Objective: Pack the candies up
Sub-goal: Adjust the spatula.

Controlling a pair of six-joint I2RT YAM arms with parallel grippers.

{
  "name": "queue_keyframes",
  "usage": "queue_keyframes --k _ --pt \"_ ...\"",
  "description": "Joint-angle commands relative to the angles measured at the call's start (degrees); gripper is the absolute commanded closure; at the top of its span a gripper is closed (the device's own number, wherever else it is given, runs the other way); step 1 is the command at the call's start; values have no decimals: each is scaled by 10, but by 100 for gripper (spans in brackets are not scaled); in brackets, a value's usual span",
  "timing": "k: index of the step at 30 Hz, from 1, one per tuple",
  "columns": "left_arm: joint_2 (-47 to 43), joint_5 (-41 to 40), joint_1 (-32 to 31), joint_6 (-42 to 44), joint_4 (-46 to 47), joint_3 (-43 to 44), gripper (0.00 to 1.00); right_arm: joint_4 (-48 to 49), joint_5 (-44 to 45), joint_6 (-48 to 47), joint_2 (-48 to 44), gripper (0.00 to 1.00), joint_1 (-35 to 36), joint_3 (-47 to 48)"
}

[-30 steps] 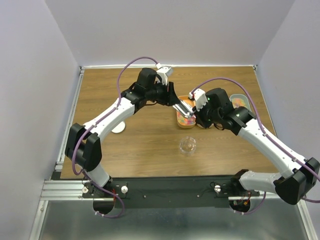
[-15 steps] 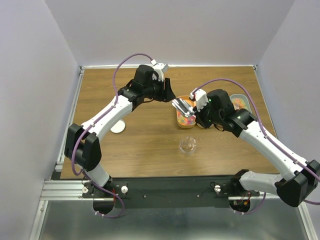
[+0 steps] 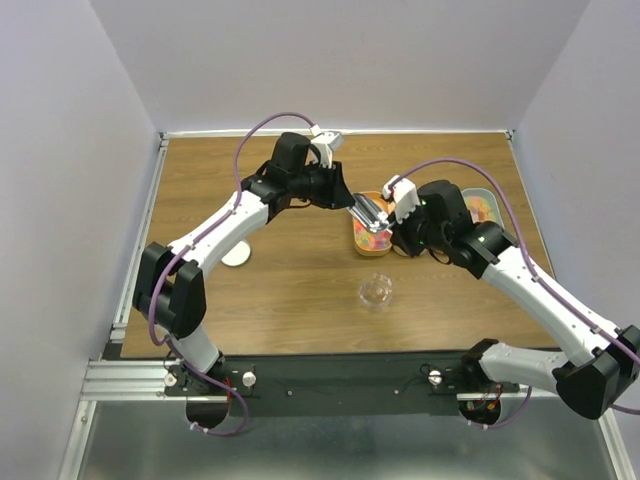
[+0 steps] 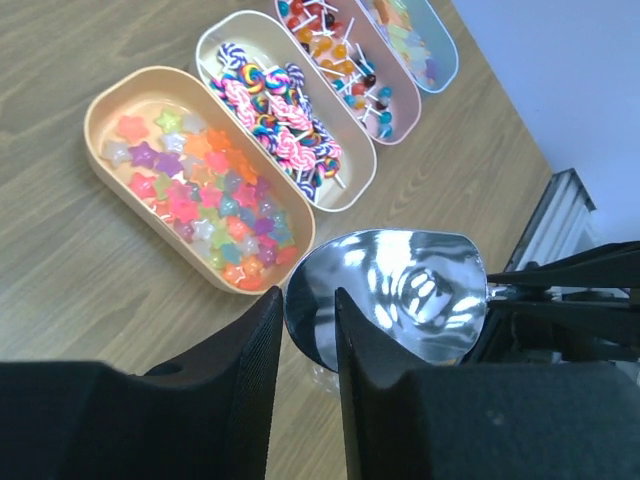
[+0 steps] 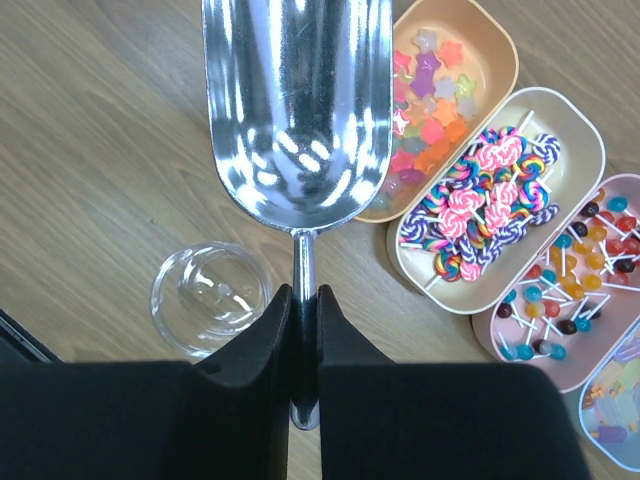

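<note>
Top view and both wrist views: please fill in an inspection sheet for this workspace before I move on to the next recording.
Surface: wooden table, no spills seen.
Job's things: star candies fill the peach tray; metal scoop empty; clear cup empty.
Clutter: three more trays of lollipops and sweets beside the peach one; white round thing near the left arm.
Claws: right claw shut on the scoop's handle; left claw has its fingers parted, gripping nothing, close by the scoop's bowl.
Cables: purple cables loop above the arms, snagged on nothing.
Surroundings: pale walls; metal rail at the near edge.
</note>
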Motion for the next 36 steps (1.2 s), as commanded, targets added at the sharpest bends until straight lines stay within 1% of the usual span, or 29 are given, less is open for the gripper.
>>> queue_keyframes --k 1,3,4,5,7,8,10,12,13,14,16,17,20,23,25,26,28,29,30,32,36 --pt "11 45 6 -8 12 -7 70 29 -11 9 -20 99 0 -15" --pt "10 52 7 -16 21 -8 77 32 -12 10 -22 99 0 -22" --pt "9 54 9 -20 25 -8 78 35 -12 10 -23 99 0 -24" --pt "9 58 9 -23 27 -9 88 38 -13 12 -23 99 0 -29" --pt "10 71 11 -39 38 -14 97 46 -13 14 -28 99 0 -35" --pt "11 75 13 -44 42 -16 100 50 -13 15 -30 99 0 -39" --pt "10 95 15 -65 62 -30 100 63 -11 18 -38 99 0 -50" --pt "7 114 18 -81 85 -46 100 73 -4 22 -49 90 -1 -60" --pt "5 121 18 -95 92 -51 100 85 -4 24 -60 88 0 -69" --pt "3 125 19 -102 99 -56 100 91 -1 27 -66 81 0 -75" --pt "1 137 21 -114 114 -66 100 105 3 30 -77 72 0 -88" --pt "0 142 23 -126 121 -70 100 109 5 33 -86 66 0 -91" --pt "-5 158 30 -151 142 -85 100 122 8 39 -104 62 0 -105" --pt "-6 159 35 -158 143 -89 100 126 7 42 -111 61 0 -115" --pt "-7 161 37 -166 142 -91 100 128 2 43 -116 56 0 -118" --pt "-8 160 39 -171 143 -93 100 129 0 44 -118 51 0 -120" --pt "-13 158 42 -185 161 -98 100 129 -14 44 -121 44 -1 -123" --pt "-15 158 46 -190 164 -100 100 129 -18 45 -121 39 0 -124" --pt "-17 157 47 -198 174 -107 100 129 -25 45 -121 36 -1 -129" --pt "-24 157 52 -222 185 -113 100 128 -35 45 -119 34 0 -133" --pt "-34 163 58 -256 215 -129 100 129 -53 37 -110 34 0 -141"
